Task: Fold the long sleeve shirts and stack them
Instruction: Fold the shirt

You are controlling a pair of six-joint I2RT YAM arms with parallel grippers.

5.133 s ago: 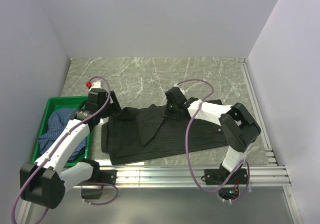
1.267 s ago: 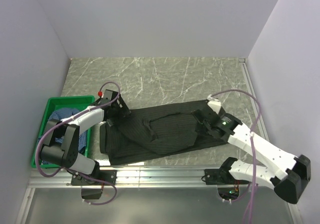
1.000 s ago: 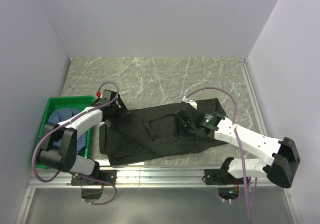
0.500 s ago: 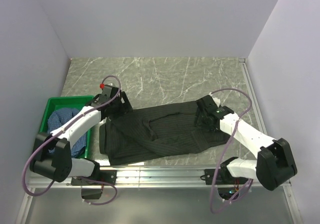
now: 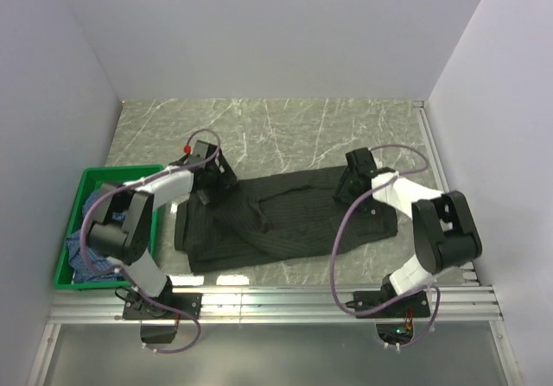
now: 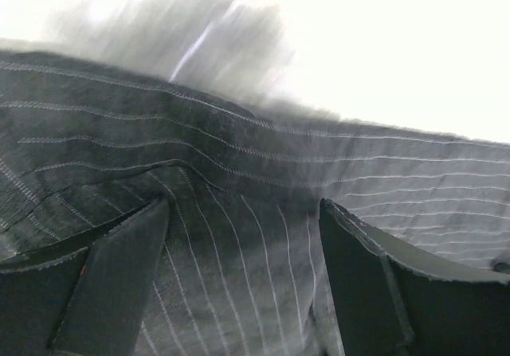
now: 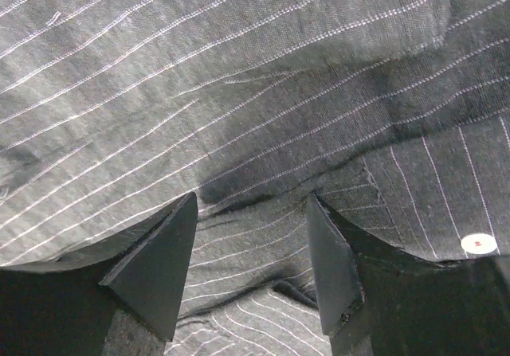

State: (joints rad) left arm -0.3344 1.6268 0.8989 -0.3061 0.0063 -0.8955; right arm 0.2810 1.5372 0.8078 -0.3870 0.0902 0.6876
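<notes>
The black pinstriped long sleeve shirt (image 5: 285, 222) lies spread across the middle of the marble table, one part folded over its centre. My left gripper (image 5: 212, 183) is low over its upper left end, near the collar. In the left wrist view the gripper (image 6: 243, 280) is open, and flat striped cloth (image 6: 239, 157) fills the space between the fingers (image 6: 111, 284). My right gripper (image 5: 348, 187) hovers at the shirt's upper right edge. It (image 7: 251, 264) is open over a creased fold of cloth (image 7: 199, 69). The blue checked shirt (image 5: 82, 252) sits bunched in the crate.
A green plastic crate (image 5: 112, 172) stands at the table's left side, against the left wall. Aluminium rails (image 5: 328, 300) run along the near edge and the right side. A white button (image 7: 478, 243) shows on the cloth beside my right finger.
My right gripper has left the shirt's middle and moved right to its upper right edge. My left gripper has shifted a little right along the collar end.
</notes>
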